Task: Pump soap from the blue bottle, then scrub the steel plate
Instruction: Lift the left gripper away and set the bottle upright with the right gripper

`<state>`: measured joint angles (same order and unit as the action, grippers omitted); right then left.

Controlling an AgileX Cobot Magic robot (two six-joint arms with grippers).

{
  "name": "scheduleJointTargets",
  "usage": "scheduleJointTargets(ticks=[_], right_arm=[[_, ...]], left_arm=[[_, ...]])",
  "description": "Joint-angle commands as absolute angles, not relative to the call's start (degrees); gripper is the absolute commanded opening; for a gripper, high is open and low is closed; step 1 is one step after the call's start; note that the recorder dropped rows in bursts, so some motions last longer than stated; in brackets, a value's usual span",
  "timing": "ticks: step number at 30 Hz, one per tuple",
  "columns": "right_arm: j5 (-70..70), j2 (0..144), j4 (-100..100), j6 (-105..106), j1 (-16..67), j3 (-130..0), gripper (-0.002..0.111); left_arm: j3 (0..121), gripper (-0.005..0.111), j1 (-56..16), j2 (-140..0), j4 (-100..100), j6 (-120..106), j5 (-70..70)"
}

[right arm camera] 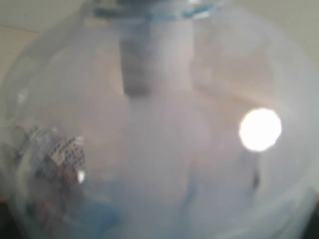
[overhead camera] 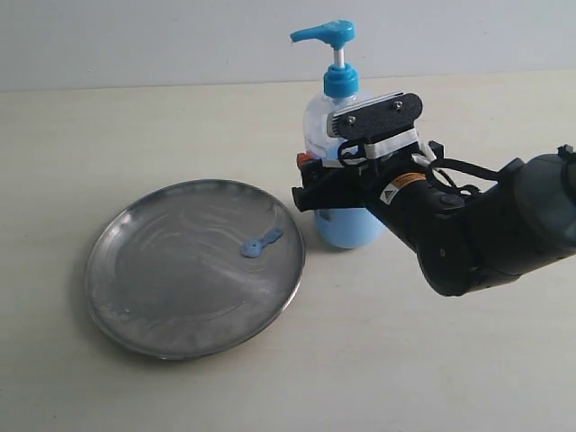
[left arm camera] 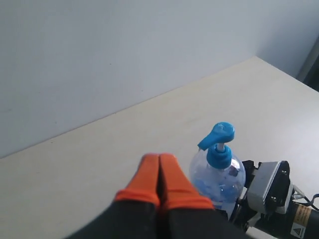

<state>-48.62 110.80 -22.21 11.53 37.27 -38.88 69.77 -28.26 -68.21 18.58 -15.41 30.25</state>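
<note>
The blue bottle (overhead camera: pixel 349 227) stands upright just right of the steel plate (overhead camera: pixel 121 297), its pump head (overhead camera: pixel 326 34) pointing toward the plate. A small blob of blue soap (overhead camera: pixel 261 242) lies on the plate's right part. My right gripper (overhead camera: pixel 307 180) wraps the bottle's body from the right, holding it; the bottle (right arm camera: pixel 159 124) fills the right wrist view, blurred, and hides the fingers there. My left gripper (left arm camera: pixel 159 162) is shut, orange fingertips pressed together with nothing between them, hovering above and beside the bottle (left arm camera: pixel 219 172). It does not show in the exterior view.
The pale table runs back to a white wall. The right arm's dark body (overhead camera: pixel 486 225) stretches from the bottle to the right edge, and its wrist camera block (left arm camera: pixel 269 185) sits beside the bottle. The plate's surface is streaky.
</note>
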Motion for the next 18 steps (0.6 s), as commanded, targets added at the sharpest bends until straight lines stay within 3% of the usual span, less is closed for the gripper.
scheduleJointTargets(ticks=[1, 18], right_arm=[[-51.93, 109.69, -23.36, 10.83, 37.34, -39.30, 0.000], [-52.48, 109.69, -21.64, 2.81, 33.94, -39.30, 0.000]], left_arm=[[65.62, 0.000, -27.97, -65.21, 19.29, -14.53, 25.62], [46.11, 0.000, -27.97, -52.39, 18.27, -14.53, 14.23]])
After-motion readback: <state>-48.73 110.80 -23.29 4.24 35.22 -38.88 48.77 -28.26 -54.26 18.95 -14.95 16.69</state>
